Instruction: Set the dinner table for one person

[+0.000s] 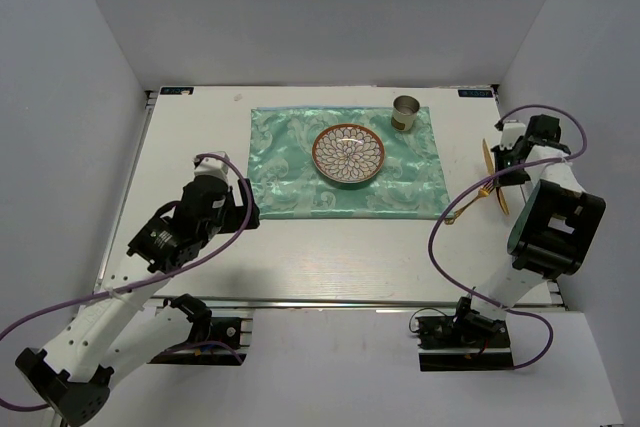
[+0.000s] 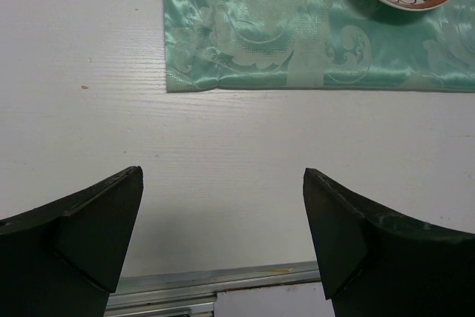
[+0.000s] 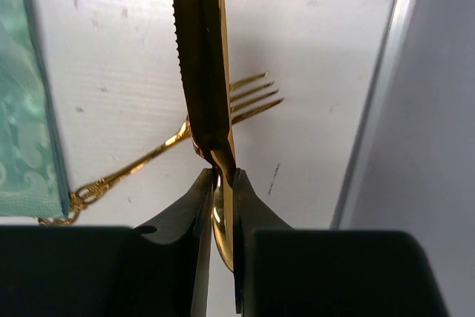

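Right gripper point(image 3: 223, 183) is pinching a glossy gold serrated knife point(image 3: 199, 50); left gripper point(image 2: 223, 206) is hanging wide open. The white wood-grain table point(image 1: 330, 257) is lying under both, carrying a satin green mat point(image 1: 290, 177), a round patterned plate point(image 1: 348, 155), a metal cup point(image 1: 405, 113) and an ornate gold fork point(image 3: 141, 161) beside the mat.

Gold cutlery comes to two pieces. One is a gold serrated metal knife point(image 3: 202, 72), pinched between the fingers of the right gripper point(image 3: 225, 183). The other is an ornate gold metal fork point(image 3: 141, 159), lying just beneath and beyond those fingertips. There is one round flower-patterned plate with a copper-brown rim point(image 1: 348, 155), one small cylindrical metal cup point(image 1: 405, 113) and one green patterned satin cloth mat point(image 1: 300, 162). All three are ahead of the left gripper point(image 2: 223, 176) and off to the right gripper's left. One white rectangular wood-grain tabletop point(image 1: 330, 257) lies under both. Grippers number two.
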Motion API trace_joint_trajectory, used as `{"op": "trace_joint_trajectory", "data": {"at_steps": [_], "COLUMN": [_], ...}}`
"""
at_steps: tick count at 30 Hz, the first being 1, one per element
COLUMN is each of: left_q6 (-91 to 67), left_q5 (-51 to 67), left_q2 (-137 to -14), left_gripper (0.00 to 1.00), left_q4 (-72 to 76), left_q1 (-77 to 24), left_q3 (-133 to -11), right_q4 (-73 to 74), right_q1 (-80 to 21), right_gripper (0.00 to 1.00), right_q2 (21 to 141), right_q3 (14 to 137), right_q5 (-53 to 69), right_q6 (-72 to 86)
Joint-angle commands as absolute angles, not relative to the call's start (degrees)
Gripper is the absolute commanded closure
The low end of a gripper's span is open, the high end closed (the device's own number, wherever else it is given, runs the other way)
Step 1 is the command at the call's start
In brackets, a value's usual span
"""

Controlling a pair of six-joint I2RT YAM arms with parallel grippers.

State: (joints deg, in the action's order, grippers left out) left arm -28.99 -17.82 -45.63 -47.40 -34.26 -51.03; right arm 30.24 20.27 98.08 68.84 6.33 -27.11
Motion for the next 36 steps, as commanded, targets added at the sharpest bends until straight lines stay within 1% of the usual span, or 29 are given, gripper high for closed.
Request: {"op": "trace_joint_trajectory", "data": {"at_steps": [1,7,8,11,13,14,15,17,18,19,20,21,26,30,36], "left_q6": [-29.36,-29.53,-29.71,-30.14,-30.32,-30.50,-30.41,-30.41,-30.41,-30.41,-30.41,-30.24,-30.06,-30.06,-29.53], "left_q5": [-18.72,-19.42,-19.68,-20.48,-20.92,-21.09,-21.09,-21.27,-21.18,-21.27,-21.01,-20.74,-20.21,-19.87,-19.16], "left_q2": [-44.39,-43.51,-43.51,-43.51,-43.07,-43.07,-42.89,-42.80,-42.72,-42.63,-42.45,-42.10,-42.89,-42.45,-42.19], "left_gripper": [0.02,0.02,0.02,0.02,0.02,0.02,0.02,0.02,0.02,0.02,0.02,0.02,0.03,0.03,0.03], "left_q4": [-46.41,-46.49,-46.67,-47.02,-47.20,-47.28,-47.20,-47.29,-47.29,-47.37,-47.11,-46.85,-46.93,-46.67,-46.41], "left_q1": [-34.02,-33.49,-33.49,-33.49,-33.49,-33.49,-33.49,-33.49,-33.49,-33.49,-33.49,-33.49,-33.49,-33.49,-33.49], "left_q3": [-50.36,-50.45,-50.54,-50.62,-50.71,-50.71,-50.71,-50.80,-50.71,-50.80,-50.80,-50.54,-50.71,-50.63,-50.45], "right_q4": [31.64,31.38,31.20,27.96,24.45,24.35,25.48,27.33,29.25,29.96,30.67,31.63,33.66,32.17,34.02], "right_q1": [20.39,17.76,15.67,12.06,8.37,7.39,4.34,2.03,-1.81,-2.63,-3.51,-5.34,-7.38,-6.94,-6.77], "right_gripper": [1.00,1.00,1.00,1.00,1.00,1.00,1.00,1.00,1.00,1.00,1.00,1.00,1.00,1.00,1.00], "right_q2": [95.37,93.08,92.47,87.82,84.31,83.77,83.59,83.93,84.98,85.51,86.13,87.52,91.14,93.33,101.24], "right_q3": [73.29,80.15,80.50,77.62,74.28,73.57,73.13,72.43,71.99,71.81,71.55,71.37,71.19,70.48,75.58], "right_q5": [8.87,9.67,8.97,7.04,5.37,4.93,4.23,1.51,0.62,0.27,-3.13,-3.69,-7.37,-7.12,-4.66], "right_q6": [-24.00,-9.34,-7.23,-1.42,6.38,9.55,14.19,17.91,20.10,20.82,21.27,21.27,18.11,14.34,10.19]}}
